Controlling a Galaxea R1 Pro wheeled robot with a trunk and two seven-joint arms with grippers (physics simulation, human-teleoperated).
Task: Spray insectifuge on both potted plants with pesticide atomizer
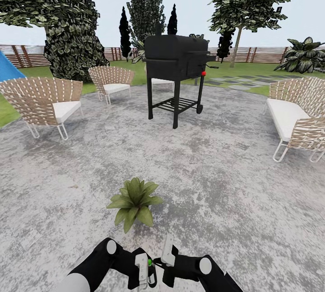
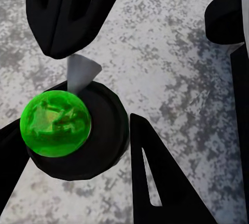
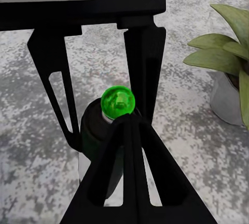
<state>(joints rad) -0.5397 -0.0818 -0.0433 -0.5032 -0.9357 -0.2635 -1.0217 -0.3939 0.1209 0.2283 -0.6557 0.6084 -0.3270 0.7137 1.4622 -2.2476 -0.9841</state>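
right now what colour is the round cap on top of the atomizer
Bright translucent green cap, on a black atomizer body; clearest in the left wrist view.

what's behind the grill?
Behind the grill: a white-cushioned chair showing between its legs, lawn, dark trees and the slatted fence. The chair's back is covered by the grill body.

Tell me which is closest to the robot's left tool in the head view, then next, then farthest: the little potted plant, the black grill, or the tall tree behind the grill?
1. Potted plant: on the patio just ahead of the left tool.
2. Black grill: mid-patio, beyond the plant.
3. Tall tree: far back, behind the grill.
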